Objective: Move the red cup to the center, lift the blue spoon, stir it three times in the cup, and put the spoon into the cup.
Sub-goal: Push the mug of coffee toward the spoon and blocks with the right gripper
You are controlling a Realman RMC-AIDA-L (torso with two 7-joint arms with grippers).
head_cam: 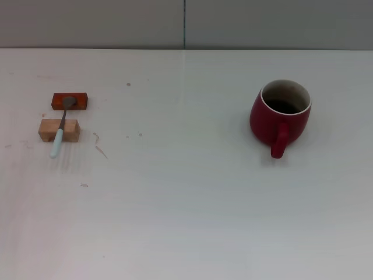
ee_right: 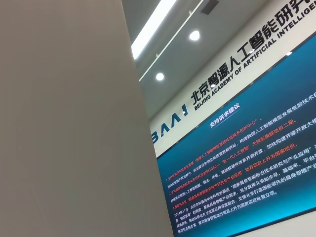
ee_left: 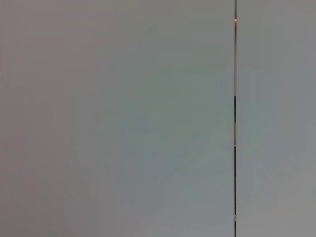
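The red cup (head_cam: 281,115) stands upright on the right side of the white table, its handle turned toward me and its inside dark. The blue spoon (head_cam: 60,132) lies at the far left, its grey bowl resting on a small red-orange block (head_cam: 69,101) and its pale blue handle across a small wooden block (head_cam: 59,130). Neither gripper shows in any view. The left wrist view shows only a plain grey panel with a thin vertical seam. The right wrist view shows a grey panel and a wall screen.
The white table (head_cam: 186,192) runs to a grey partition wall (head_cam: 186,23) at the back. A few faint scuff marks (head_cam: 100,149) lie near the blocks.
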